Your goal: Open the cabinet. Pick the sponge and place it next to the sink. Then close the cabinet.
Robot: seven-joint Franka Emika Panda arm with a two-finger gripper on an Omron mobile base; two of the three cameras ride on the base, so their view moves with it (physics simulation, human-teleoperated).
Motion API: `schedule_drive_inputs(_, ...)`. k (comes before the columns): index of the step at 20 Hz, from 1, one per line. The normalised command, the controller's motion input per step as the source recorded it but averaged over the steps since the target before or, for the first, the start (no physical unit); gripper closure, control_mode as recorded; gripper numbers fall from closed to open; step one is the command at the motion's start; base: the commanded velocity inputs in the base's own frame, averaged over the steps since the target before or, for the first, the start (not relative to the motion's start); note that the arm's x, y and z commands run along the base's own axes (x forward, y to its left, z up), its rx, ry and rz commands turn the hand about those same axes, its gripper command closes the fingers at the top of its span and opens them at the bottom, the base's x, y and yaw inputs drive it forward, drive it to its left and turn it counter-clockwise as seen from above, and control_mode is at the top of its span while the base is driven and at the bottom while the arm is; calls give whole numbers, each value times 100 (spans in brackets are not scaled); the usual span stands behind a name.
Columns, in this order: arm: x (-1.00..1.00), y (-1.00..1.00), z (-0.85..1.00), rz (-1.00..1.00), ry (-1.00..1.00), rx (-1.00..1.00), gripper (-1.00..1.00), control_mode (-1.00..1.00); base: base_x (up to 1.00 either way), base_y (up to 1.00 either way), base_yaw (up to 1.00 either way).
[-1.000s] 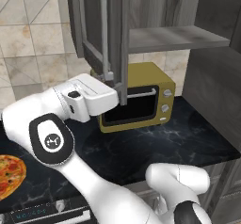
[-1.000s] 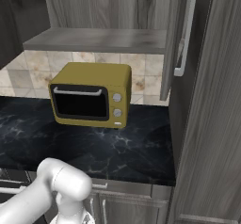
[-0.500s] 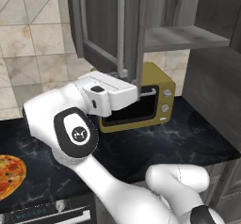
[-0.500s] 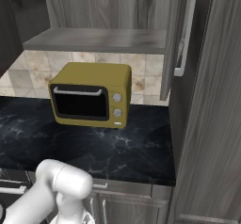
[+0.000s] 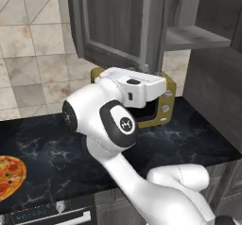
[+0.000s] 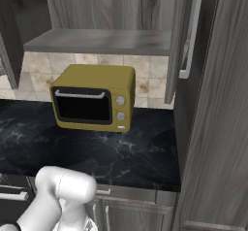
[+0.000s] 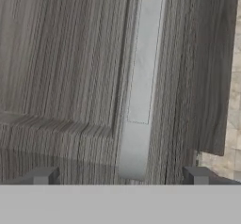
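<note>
The robot's gripper [image 7: 120,176], jaws spread wide, faces the silver bar handle [image 7: 141,86] of the cabinet [image 7: 61,68] door above the yellow microwave [image 6: 94,98]

Beige tiled wall [image 5: 33,54] above black marble counter [image 6: 121,157].

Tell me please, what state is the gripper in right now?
Gripper: open, holding nothing, its fingertips either side of the cabinet door's silver handle.

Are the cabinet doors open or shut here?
Open. Both doors of the cabinet stand swung out, exposing its grey shelf above the microwave.
</note>
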Motion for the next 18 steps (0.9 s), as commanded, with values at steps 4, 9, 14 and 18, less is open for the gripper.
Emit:
schedule_drive_inputs(4,93,-51,-6,10,0,0,-100,-100,0,0,0)
schedule_drive_inputs(9,90,-49,-2,9,0,0,-100,-100,0,0,0)
schedule_drive_inputs(14,89,-54,-1,9,0,0,-100,-100,0,0,0)
schedule_drive_inputs(18,82,-49,0,11,0,0,-100,-100,0,0,0)
